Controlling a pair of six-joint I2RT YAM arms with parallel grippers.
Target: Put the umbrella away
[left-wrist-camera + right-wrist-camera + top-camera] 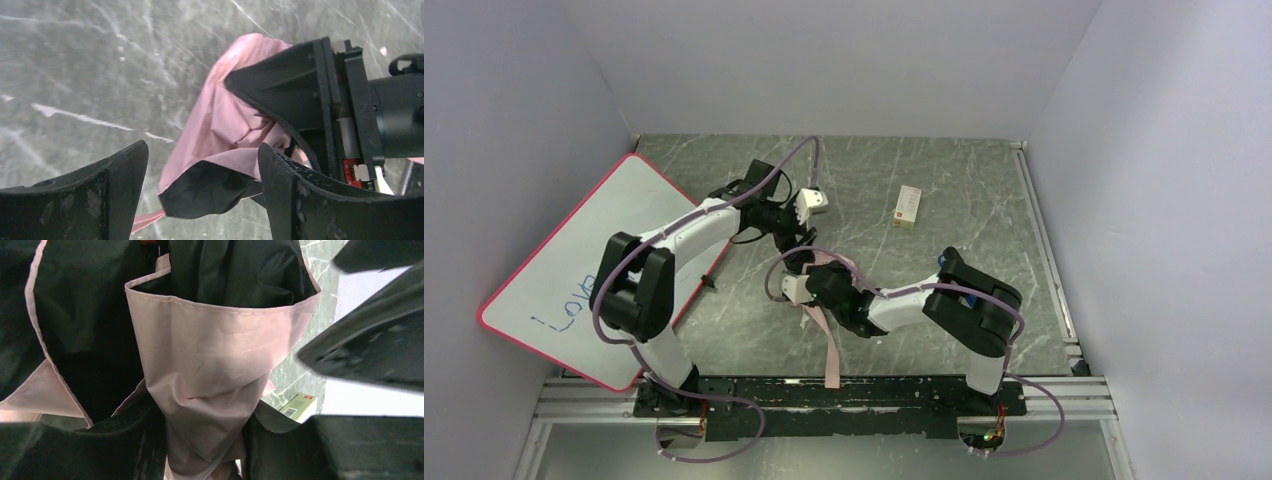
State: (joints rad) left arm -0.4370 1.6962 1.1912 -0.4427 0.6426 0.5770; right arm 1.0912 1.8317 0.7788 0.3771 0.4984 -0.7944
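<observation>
In right wrist view, right hand (200, 445) pinches umbrella (215, 350) fabric; overhead hides grip; left hand (202, 165) spread wide nearby.

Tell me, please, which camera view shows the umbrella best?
The left wrist view: the umbrella shows there as a crumpled bundle, pink outside, black inside. The right wrist view shows only close-up folds filling the frame; the top view shows just pink bits under the arms.

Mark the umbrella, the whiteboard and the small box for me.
umbrella (225, 110): left wrist view, on its pink outer fabric.
whiteboard (574, 250): top view, on its white face.
small box (908, 207): top view, middle of its upper face.
</observation>
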